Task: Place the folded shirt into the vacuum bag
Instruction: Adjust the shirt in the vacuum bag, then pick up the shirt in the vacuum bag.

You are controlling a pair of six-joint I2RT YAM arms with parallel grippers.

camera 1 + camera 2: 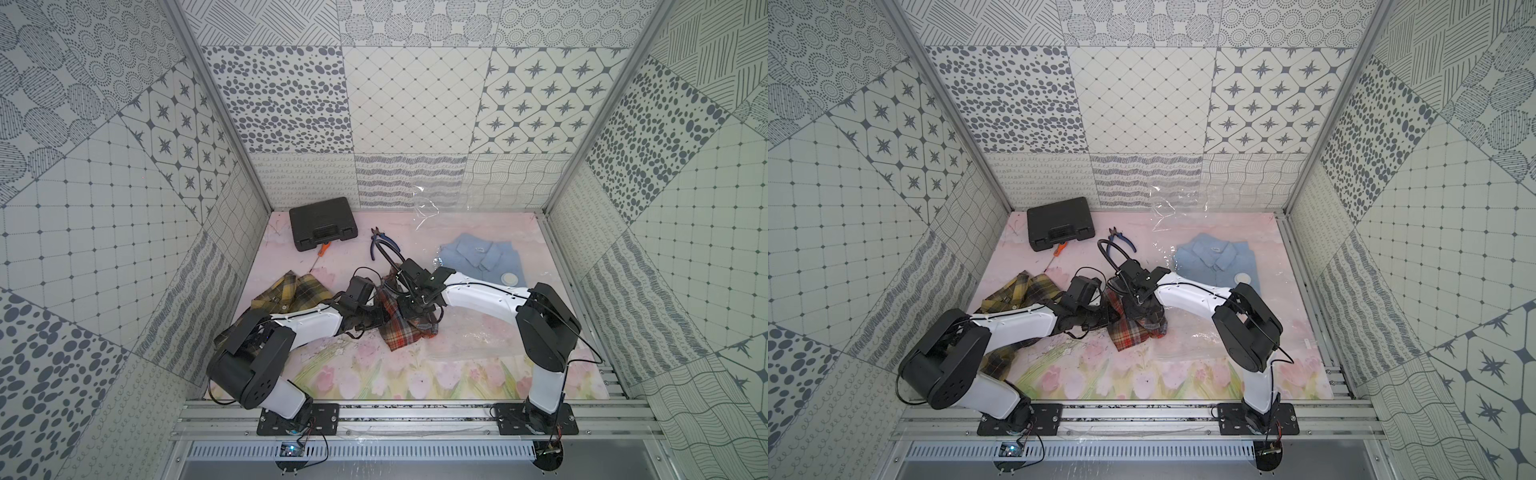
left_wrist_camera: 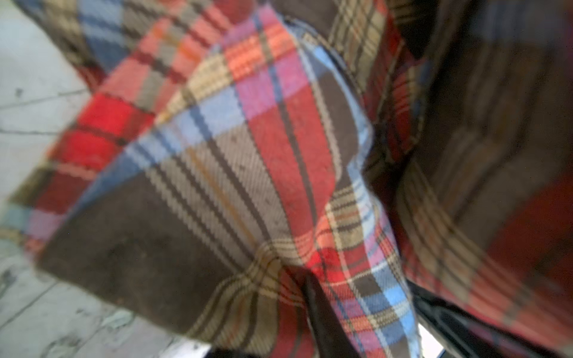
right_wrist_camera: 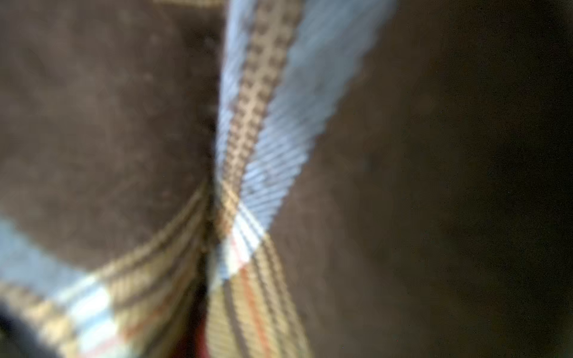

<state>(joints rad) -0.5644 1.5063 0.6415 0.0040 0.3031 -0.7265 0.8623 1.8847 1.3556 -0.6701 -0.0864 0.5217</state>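
Note:
The folded shirt [image 1: 405, 336] [image 1: 1129, 334] is red plaid and sits bunched up at mid-table, just off the near-left edge of the vacuum bag [image 1: 473, 330] [image 1: 1187, 332]. That clear, glossy bag lies at the right, with its white valve cap [image 1: 509, 279]. A light blue shirt [image 1: 478, 253] lies inside it. My left gripper [image 1: 376, 318] [image 1: 1096, 320] is partly open at the plaid cloth from the left. In the left wrist view the fabric [image 2: 248, 155] gathers round a dark finger [image 2: 316, 310]. My right gripper [image 1: 415, 316] [image 1: 1142, 311] is shut on it from the right, and cloth [image 3: 248, 155] fills its wrist view.
A yellow plaid shirt [image 1: 291, 291] lies at the left, partly under my left arm. A black case [image 1: 323, 222] stands at the back left, with an orange-handled tool [image 1: 323, 249] and blue-handled pliers [image 1: 384, 245] beside it. Patterned walls close in three sides.

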